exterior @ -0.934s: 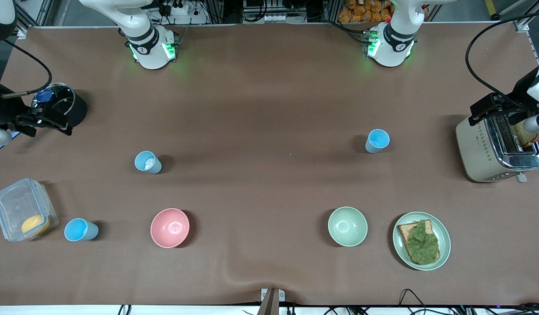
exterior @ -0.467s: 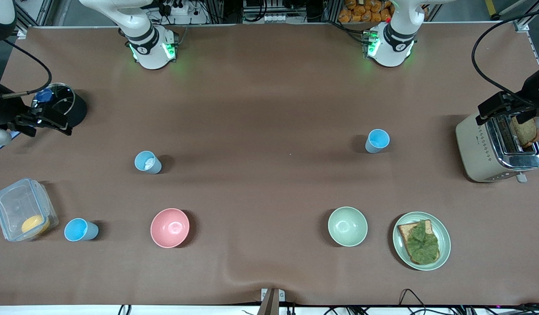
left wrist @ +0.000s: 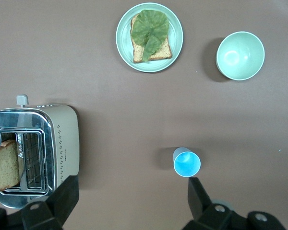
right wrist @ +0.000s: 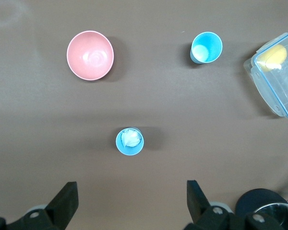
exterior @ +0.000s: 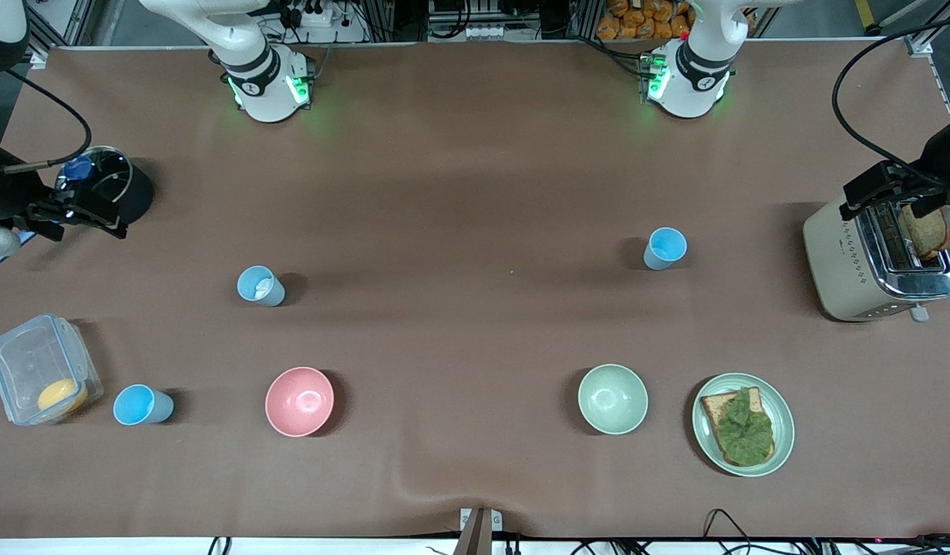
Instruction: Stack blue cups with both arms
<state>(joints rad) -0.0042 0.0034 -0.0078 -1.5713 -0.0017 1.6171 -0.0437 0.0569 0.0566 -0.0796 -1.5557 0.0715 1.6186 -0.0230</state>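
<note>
Three blue cups stand upright and apart on the brown table. One cup (exterior: pixel 665 248) (left wrist: pixel 186 163) is toward the left arm's end, farther from the front camera than the pale green bowl. A cup with a white patch inside (exterior: pixel 261 286) (right wrist: pixel 130 141) stands toward the right arm's end. The third cup (exterior: pixel 142 405) (right wrist: pixel 206 47) sits beside the plastic box. My left gripper (exterior: pixel 899 189) (left wrist: pixel 132 184) hangs open and empty, high over the toaster. My right gripper (exterior: pixel 78 208) (right wrist: pixel 130 187) hangs open and empty, high by the black pot.
A pink bowl (exterior: pixel 299 401) (right wrist: pixel 90 55), a green bowl (exterior: pixel 612 398) (left wrist: pixel 240 55) and a plate with toast and lettuce (exterior: pixel 783 428) lie nearer the front camera. A toaster (exterior: pixel 845 266) holding bread, a clear plastic box (exterior: pixel 42 362) and a black pot (exterior: pixel 132 193) stand at the table's ends.
The left gripper has drifted a little over the toaster toward the table's end. The right arm and all cups are where they were.
</note>
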